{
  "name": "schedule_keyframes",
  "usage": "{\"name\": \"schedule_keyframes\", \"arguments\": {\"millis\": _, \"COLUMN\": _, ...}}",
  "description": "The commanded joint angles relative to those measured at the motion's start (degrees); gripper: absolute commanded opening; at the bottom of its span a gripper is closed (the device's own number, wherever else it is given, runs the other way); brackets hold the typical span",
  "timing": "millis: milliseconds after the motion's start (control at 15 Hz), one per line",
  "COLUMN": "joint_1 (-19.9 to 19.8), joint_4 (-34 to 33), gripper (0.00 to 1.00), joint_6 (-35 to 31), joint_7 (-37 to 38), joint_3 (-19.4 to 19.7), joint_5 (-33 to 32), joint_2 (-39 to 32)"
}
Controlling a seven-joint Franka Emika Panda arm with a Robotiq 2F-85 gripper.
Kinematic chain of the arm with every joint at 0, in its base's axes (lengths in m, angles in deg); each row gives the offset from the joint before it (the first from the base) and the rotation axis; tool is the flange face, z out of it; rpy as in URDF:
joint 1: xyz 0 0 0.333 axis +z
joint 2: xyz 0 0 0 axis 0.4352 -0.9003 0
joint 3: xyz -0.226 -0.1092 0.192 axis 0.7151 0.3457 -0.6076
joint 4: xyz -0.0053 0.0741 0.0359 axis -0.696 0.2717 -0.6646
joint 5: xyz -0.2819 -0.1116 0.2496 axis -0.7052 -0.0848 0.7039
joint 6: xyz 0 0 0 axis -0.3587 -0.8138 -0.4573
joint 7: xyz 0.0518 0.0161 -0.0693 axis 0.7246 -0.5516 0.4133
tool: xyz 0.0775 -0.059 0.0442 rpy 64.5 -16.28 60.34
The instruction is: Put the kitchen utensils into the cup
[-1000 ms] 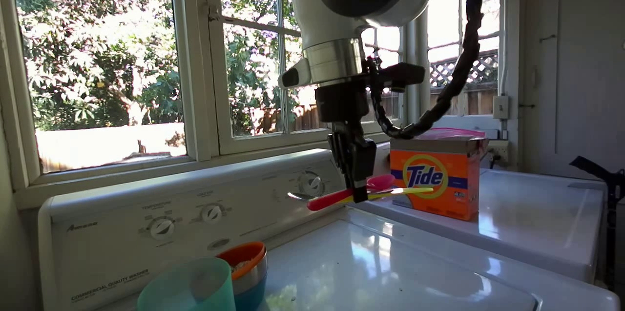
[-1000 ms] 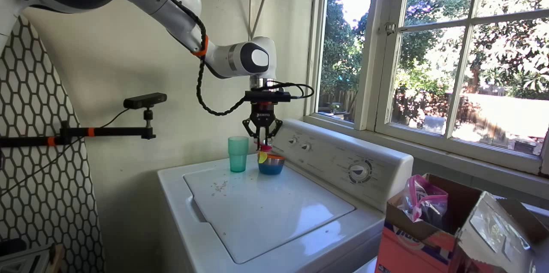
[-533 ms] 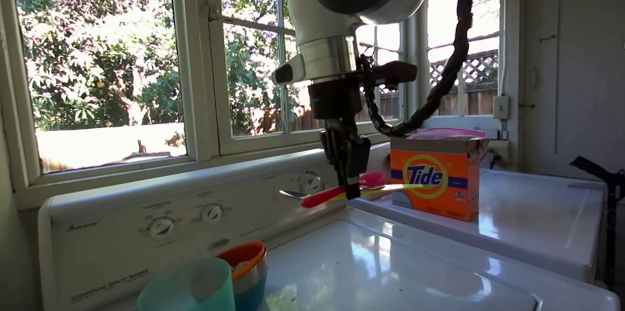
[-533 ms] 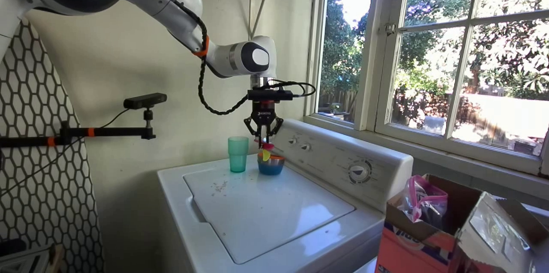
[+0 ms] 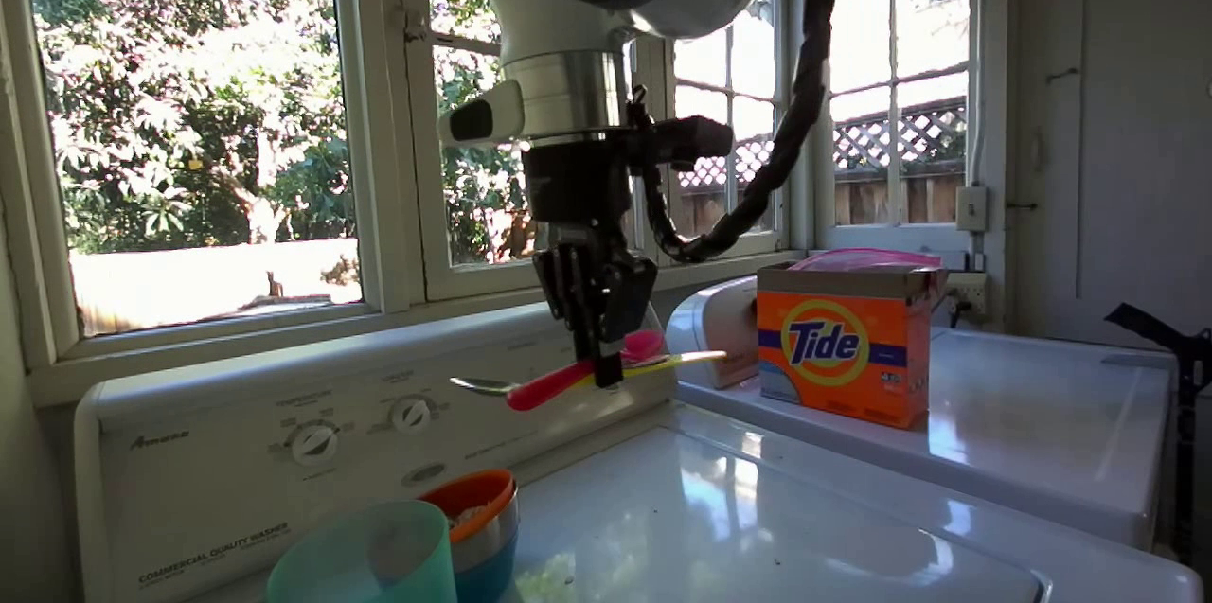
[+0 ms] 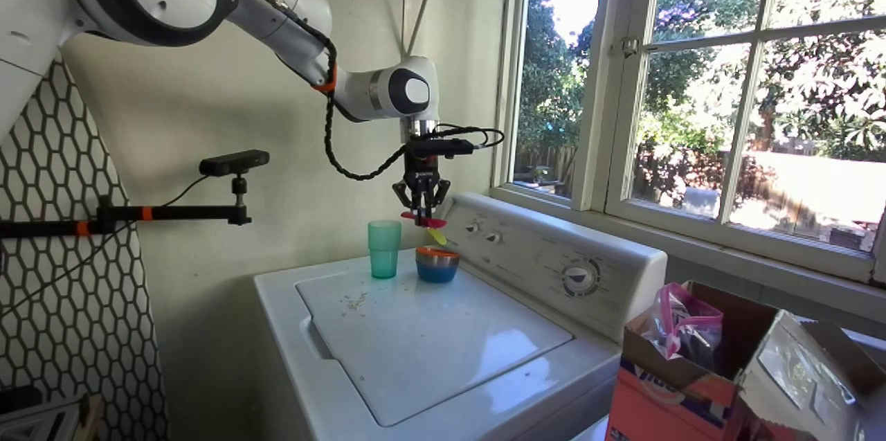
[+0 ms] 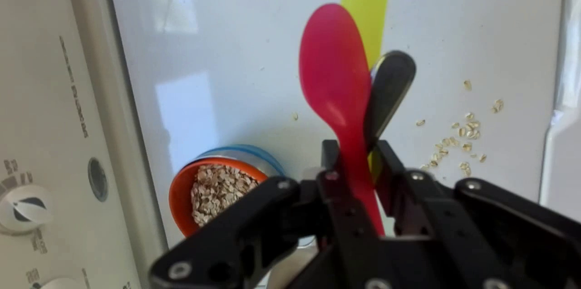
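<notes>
The red spoon, the yellow utensil and the metal spoon are in the air, held inside the gripper. The step in hand seems to be their transfer to the cup, and the release is not yet done. The next move probably calls for coming above the cup and tipping the three downward, because they lie almost level and could catch across the rim.

In the wrist view the red spoon is uppermost, smooth and a little shiny; its oval end is ahead of the jaws and its handle goes back between them. The yellow utensil, flat and bright, passes under it and reaches farther forward, out of that view. The metal spoon shows a rounded, dark grey end just beside the red one.

The jaws are clamped on this crossed bundle; how firmly each piece sits, I cannot tell. The cup, green and upright, is below the gripper and to its left in an exterior view. The bowl of oats is also below, near the cup, so I think a piece that slips may fall in there.
</notes>
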Motion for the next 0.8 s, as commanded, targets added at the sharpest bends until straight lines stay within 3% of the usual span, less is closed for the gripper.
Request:
{"name": "schedule_keyframes", "arguments": {"millis": 0, "joint_1": 1.15, "joint_4": -4.99, "gripper": 0.06, "joint_6": 2.83, "joint_7": -7.77, "joint_3": -0.81, "joint_5": -0.43, "joint_2": -3.33}}
{"name": "schedule_keyframes", "arguments": {"millis": 267, "joint_1": 2.58, "joint_4": -5.94, "gripper": 0.06, "joint_6": 1.7, "joint_7": -13.12, "joint_3": -1.15, "joint_5": -0.76, "joint_2": -4.36}}
{"name": "schedule_keyframes", "arguments": {"millis": 400, "joint_1": 2.54, "joint_4": -4.27, "gripper": 0.06, "joint_6": 0.42, "joint_7": -11.43, "joint_3": -0.53, "joint_5": 0.24, "joint_2": -3.27}}
{"name": "schedule_keyframes", "arguments": {"millis": 467, "joint_1": 2.71, "joint_4": -4.32, "gripper": 0.22, "joint_6": 0.42, "joint_7": -11.48, "joint_3": -0.55, "joint_5": 0.23, "joint_2": -3.3}}
{"name": "schedule_keyframes", "arguments": {"millis": 600, "joint_1": 2.72, "joint_4": -4.32, "gripper": 0.22, "joint_6": 0.42, "joint_7": -11.47, "joint_3": -0.49, "joint_5": 0.23, "joint_2": -3.3}}
{"name": "schedule_keyframes", "arguments": {"millis": 667, "joint_1": 2.69, "joint_4": -4.32, "gripper": 0.06, "joint_6": 0.42, "joint_7": -11.46, "joint_3": -0.42, "joint_5": 0.22, "joint_2": -3.3}}
{"name": "schedule_keyframes", "arguments": {"millis": 733, "joint_1": 3.07, "joint_4": -4.89, "gripper": 0.06, "joint_6": 1.99, "joint_7": -12.74, "joint_3": -0.45, "joint_5": -0.65, "joint_2": -3.36}}
